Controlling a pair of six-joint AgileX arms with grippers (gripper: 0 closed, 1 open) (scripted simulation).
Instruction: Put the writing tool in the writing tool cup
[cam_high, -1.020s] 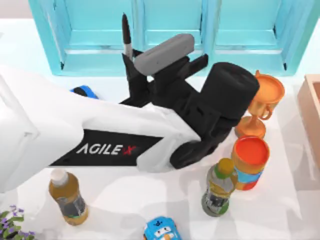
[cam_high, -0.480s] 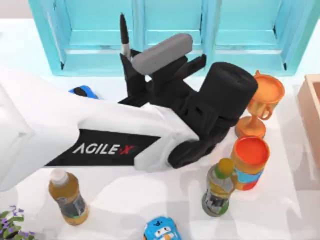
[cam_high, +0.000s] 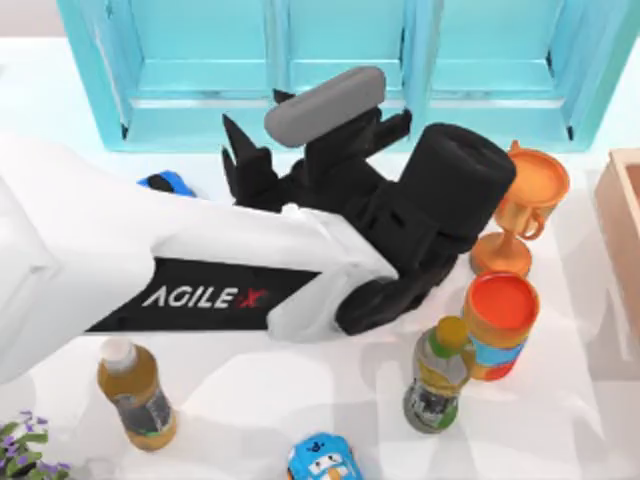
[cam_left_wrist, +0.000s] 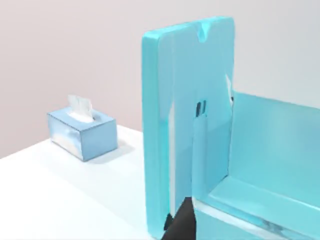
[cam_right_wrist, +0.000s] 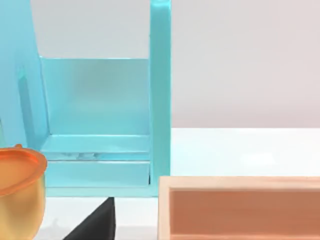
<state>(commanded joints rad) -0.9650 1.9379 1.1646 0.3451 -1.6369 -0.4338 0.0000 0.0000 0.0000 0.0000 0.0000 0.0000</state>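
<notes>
The left gripper (cam_high: 250, 160), upper centre of the top view, now stands spread; the pen it pinched earlier has left its fingers. Right gripper state: cannot tell.

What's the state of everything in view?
Left tool: open, empty.
Pen: upright; in cup or not, cannot tell.
Cup: mostly hidden under left arm.
Left bottle: upright, capped.
Right bottle: upright, capped.
Can: upright, lid on.
Trophy: upright.
Tissue box: tissue sticking out.
Right tool: idle, near trophy.
</notes>
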